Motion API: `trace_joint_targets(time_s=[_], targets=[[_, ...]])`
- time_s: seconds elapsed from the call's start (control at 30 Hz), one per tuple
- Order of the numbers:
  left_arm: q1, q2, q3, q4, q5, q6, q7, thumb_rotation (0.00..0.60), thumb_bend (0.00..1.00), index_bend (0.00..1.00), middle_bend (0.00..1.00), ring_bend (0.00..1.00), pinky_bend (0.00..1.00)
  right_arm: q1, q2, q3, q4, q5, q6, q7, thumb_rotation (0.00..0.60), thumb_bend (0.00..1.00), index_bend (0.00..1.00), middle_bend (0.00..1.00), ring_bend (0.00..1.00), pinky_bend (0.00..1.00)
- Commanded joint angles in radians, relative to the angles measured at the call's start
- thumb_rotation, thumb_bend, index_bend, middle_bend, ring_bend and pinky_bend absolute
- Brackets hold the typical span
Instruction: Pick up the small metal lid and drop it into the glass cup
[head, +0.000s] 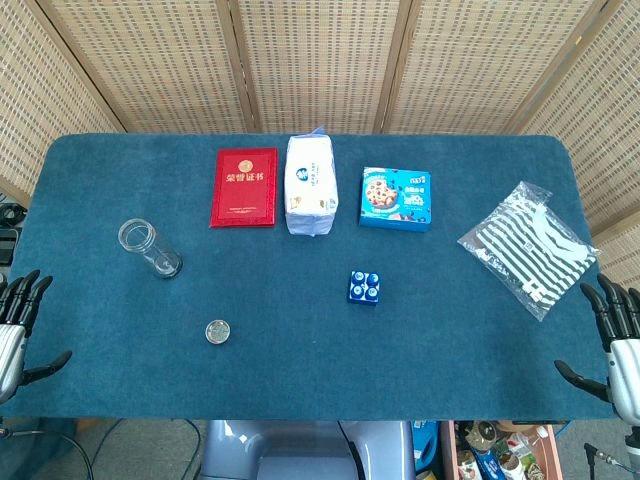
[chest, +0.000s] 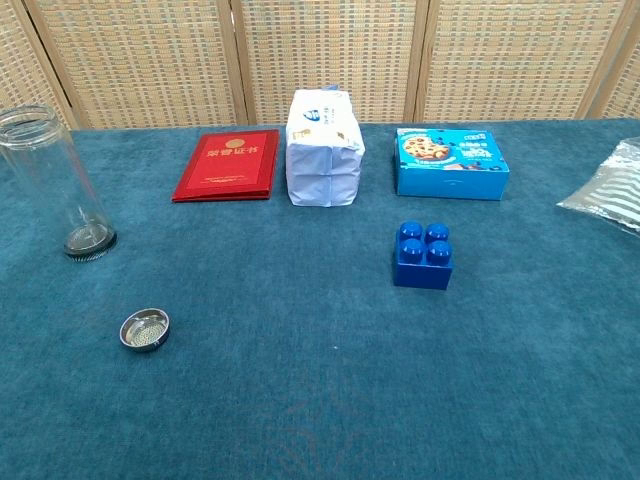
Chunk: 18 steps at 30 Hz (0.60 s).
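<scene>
The small round metal lid (head: 218, 332) (chest: 145, 329) lies flat on the blue tablecloth near the front left. The tall clear glass cup (head: 150, 249) (chest: 56, 180) stands upright behind it, further left. My left hand (head: 18, 328) hovers at the table's left front edge, fingers apart and holding nothing, well left of the lid. My right hand (head: 612, 350) is at the right front edge, also with spread fingers and nothing in it. Neither hand shows in the chest view.
A red booklet (head: 243, 187), a white tissue pack (head: 311, 184) and a blue cookie box (head: 396, 198) line the back. A blue toy brick (head: 365, 288) sits mid-table. A striped plastic bag (head: 530, 247) lies at the right.
</scene>
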Motion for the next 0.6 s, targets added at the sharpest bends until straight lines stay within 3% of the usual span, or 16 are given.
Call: trace_joint_targets(time_s=[0.03,0.3,0.37,0.43,0.6], targets=[[0.000,-0.001,0.002,-0.001,0.002,-0.002,0.003,0.600,0.19,0.00,0.00,0.00,0.00,-0.001,-0.001,-0.002,0.002,-0.002,0.001,0.002,0.600,0.00,0.03,0.00,0.00,0.00],[-0.034,-0.020,0.012,0.003,0.010,-0.070,0.020,0.600,0.19,0.00,0.00,0.00,0.00,-0.001,0.005,-0.001,-0.002,0.002,0.001,0.009,0.600,0.00,0.03,0.00,0.00,0.00],[-0.065,-0.033,0.010,0.006,0.008,-0.121,0.021,0.600,0.19,0.00,0.00,0.00,0.00,-0.002,0.004,0.000,0.000,0.002,0.002,0.010,0.600,0.00,0.03,0.00,0.00,0.00],[-0.155,-0.083,-0.011,0.038,0.011,-0.245,0.060,0.600,0.19,0.02,0.00,0.00,0.00,0.001,0.004,0.002,0.001,0.010,-0.004,0.010,0.600,0.00,0.03,0.00,0.00,0.00],[-0.295,-0.182,-0.039,0.098,-0.015,-0.437,0.070,0.600,0.19,0.23,0.00,0.00,0.00,0.006,0.001,0.004,0.003,0.020,-0.015,0.004,0.600,0.00,0.03,0.00,0.00,0.00]])
